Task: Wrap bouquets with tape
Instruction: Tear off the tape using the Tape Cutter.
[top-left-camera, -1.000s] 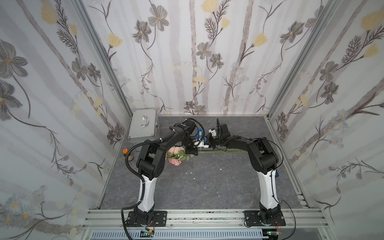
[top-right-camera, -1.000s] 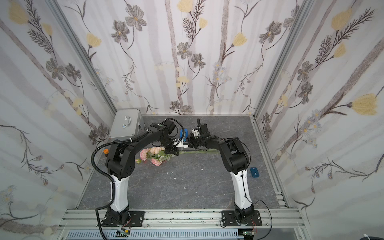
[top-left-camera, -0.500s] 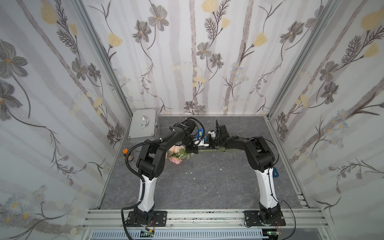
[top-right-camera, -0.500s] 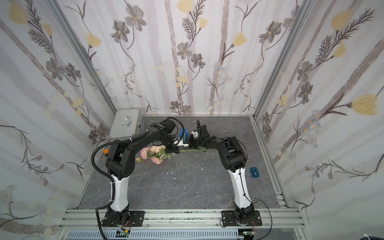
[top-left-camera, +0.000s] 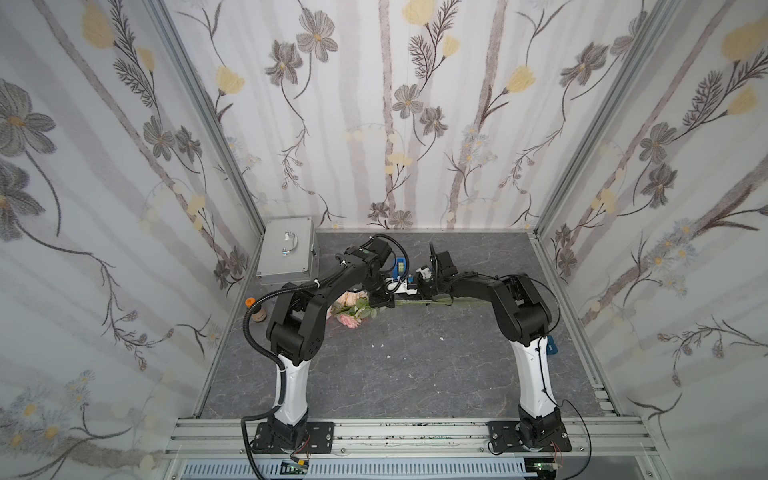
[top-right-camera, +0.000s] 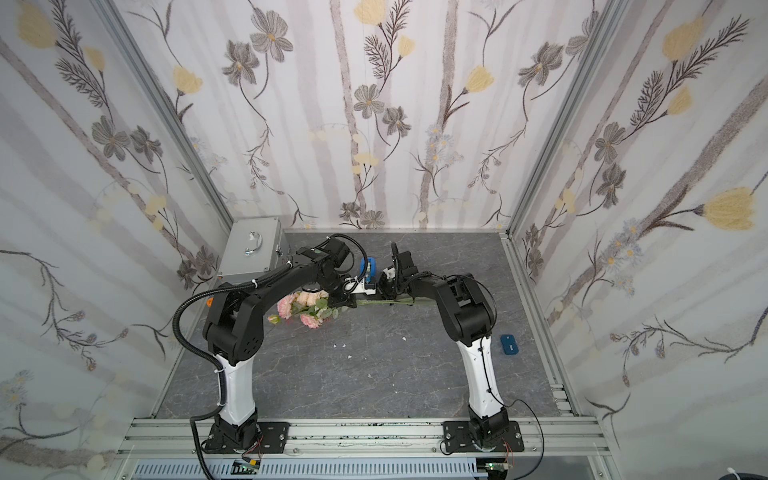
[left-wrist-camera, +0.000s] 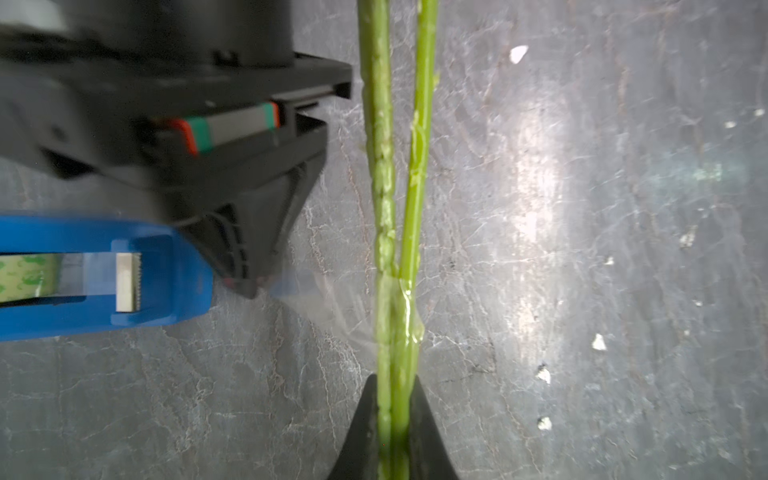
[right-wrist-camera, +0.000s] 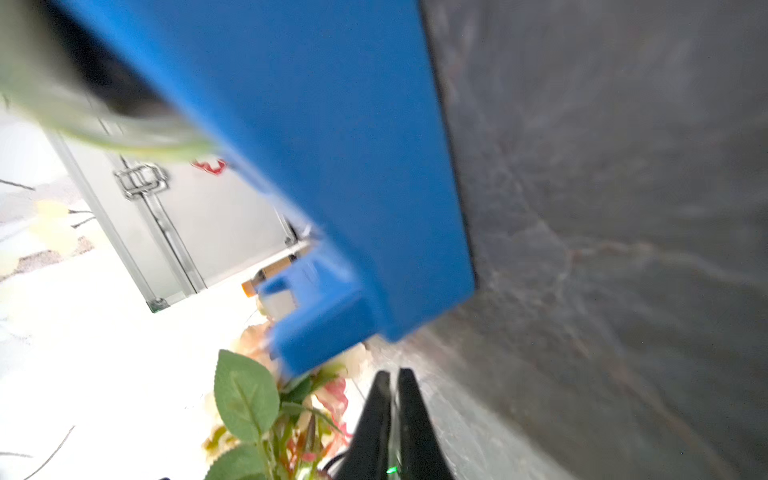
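Bouquet (top-right-camera: 305, 307): a small bunch of pink and peach artificial roses with green leaves is lying on the dark grey marbled counter (top-left-camera: 395, 365), left of centre, heads pointing left, long thin green stems (left-wrist-camera: 384, 187) running right.
Left hand (left-wrist-camera: 392, 386): I am clamping it shut on the stems; both are passing between my black fingers (left-wrist-camera: 361, 424).
Right hand (right-wrist-camera: 392, 376): I am holding it just far of the stems, its fingers close together with only a slit between them; whether they are pinching anything I cannot tell.
Tape dispenser (left-wrist-camera: 166, 299): a bright blue oblong plastic dispenser carrying a pale-green tape roll (left-wrist-camera: 25, 276) is sitting on the counter just far of the stems, its toothed cutter (left-wrist-camera: 126, 282) facing them.
Tape strip (left-wrist-camera: 307, 291): a clear strip is stretching from my right hand's tip to the stems, where glossy tape is clinging round both just beyond my left fingers.
Case (top-left-camera: 286, 249): a silver metal case is sitting in the far left corner.
Block (top-right-camera: 509, 344): a small flat dark-blue rectangular block is lying at the right, well apart from the bouquet.
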